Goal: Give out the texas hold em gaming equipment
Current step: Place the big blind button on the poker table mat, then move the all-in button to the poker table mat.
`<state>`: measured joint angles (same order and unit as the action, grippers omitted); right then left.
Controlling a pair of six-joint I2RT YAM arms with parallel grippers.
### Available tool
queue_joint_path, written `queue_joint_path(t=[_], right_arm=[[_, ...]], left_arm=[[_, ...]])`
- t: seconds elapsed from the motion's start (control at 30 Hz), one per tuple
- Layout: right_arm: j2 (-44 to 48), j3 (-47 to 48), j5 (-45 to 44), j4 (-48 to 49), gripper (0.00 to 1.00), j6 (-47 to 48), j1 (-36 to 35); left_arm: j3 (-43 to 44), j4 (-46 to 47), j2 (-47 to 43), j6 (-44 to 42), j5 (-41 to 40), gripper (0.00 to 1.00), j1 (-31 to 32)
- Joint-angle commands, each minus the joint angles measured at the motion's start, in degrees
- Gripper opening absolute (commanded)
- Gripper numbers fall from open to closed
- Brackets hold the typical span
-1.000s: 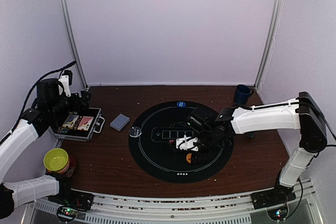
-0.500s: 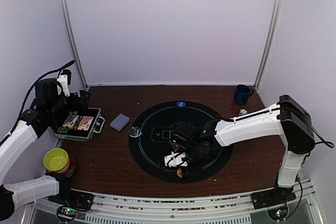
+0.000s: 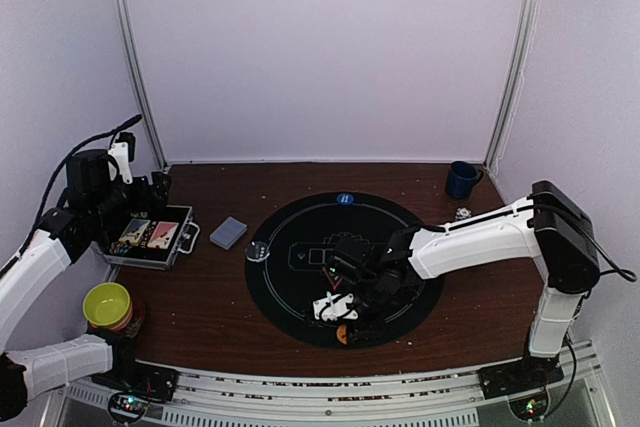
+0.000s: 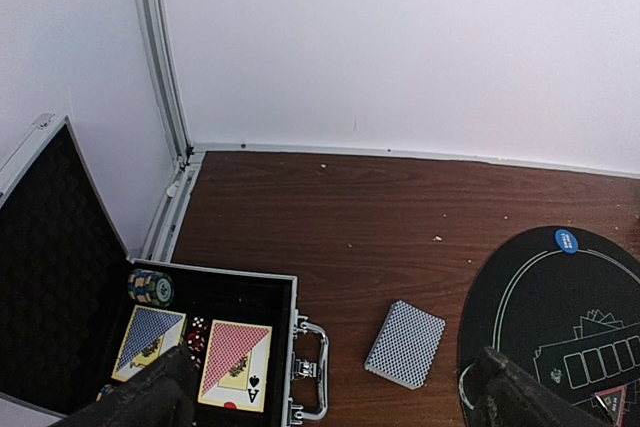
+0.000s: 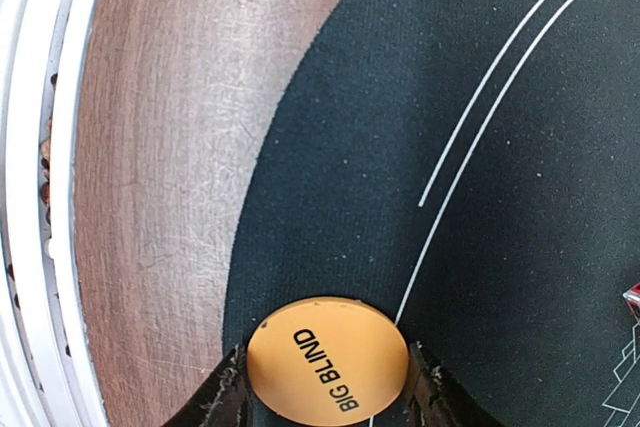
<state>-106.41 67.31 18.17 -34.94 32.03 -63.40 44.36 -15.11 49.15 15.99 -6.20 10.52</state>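
My right gripper (image 3: 346, 321) is low over the near edge of the round black mat (image 3: 300, 217), shut on an orange button (image 5: 328, 359) marked BIG BLIND. A black finger presses each side of the button, whose face lies level with the mat (image 5: 400, 97). A blue button (image 3: 345, 199) lies at the mat's far edge. On the wood left of the mat sits a grey-blue-backed deck of cards (image 4: 405, 343). My left gripper (image 4: 335, 402) hangs open above the open metal case (image 4: 230, 274), which holds striped chips (image 4: 150, 287) and two card packs.
A small dark round disc (image 3: 258, 251) rests at the mat's left edge. A yellow-green bowl (image 3: 107, 304) stands at the near left and a dark blue cup (image 3: 462, 179) at the back right corner. The table's near rail runs close in front of the orange button.
The right arm carried the orange button from the middle of the mat toward its near edge, then settled there. The left arm has stayed still.
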Motion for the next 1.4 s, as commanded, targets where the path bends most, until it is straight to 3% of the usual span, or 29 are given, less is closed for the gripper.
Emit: queue_joint_path(t=[0.0,0.27,0.43,0.7,0.9,1.2,1.37], right_arm=[[0.04,0.01,0.85,-0.3,0.53,0.53,-0.41],[3.32,1.69,-4.28,-0.48,0.82,0.25,-0.05],[3.99,9.67,-5.98,-1.17,0.88,-2.95,2.94],[-6.85,22.74,-15.58,3.09,0.9,-15.22,8.0],[-15.72,30.57,-13.12,-0.39,0.87,-18.31,10.76],[-18.59,29.4,-14.12,-2.11,0.77,-18.17,11.13],[-17.91,25.84,-12.42,-3.9,0.66,-17.07,12.23]], left_arm=[[0.82,1.27,-0.38,-0.17,0.22,0.98,-0.52],[0.81,1.32,-0.28,-0.11,0.22,0.98,-0.52],[0.82,1.25,-0.32,-0.12,0.22,0.98,-0.51],[0.82,1.36,-0.54,-0.12,0.31,0.98,-0.5],[0.82,1.33,-0.46,-0.11,0.57,0.98,-0.51],[0.9,1.36,-0.61,-0.15,0.76,0.98,-0.54],[0.83,1.34,-0.72,-0.08,0.77,0.98,-0.5]])
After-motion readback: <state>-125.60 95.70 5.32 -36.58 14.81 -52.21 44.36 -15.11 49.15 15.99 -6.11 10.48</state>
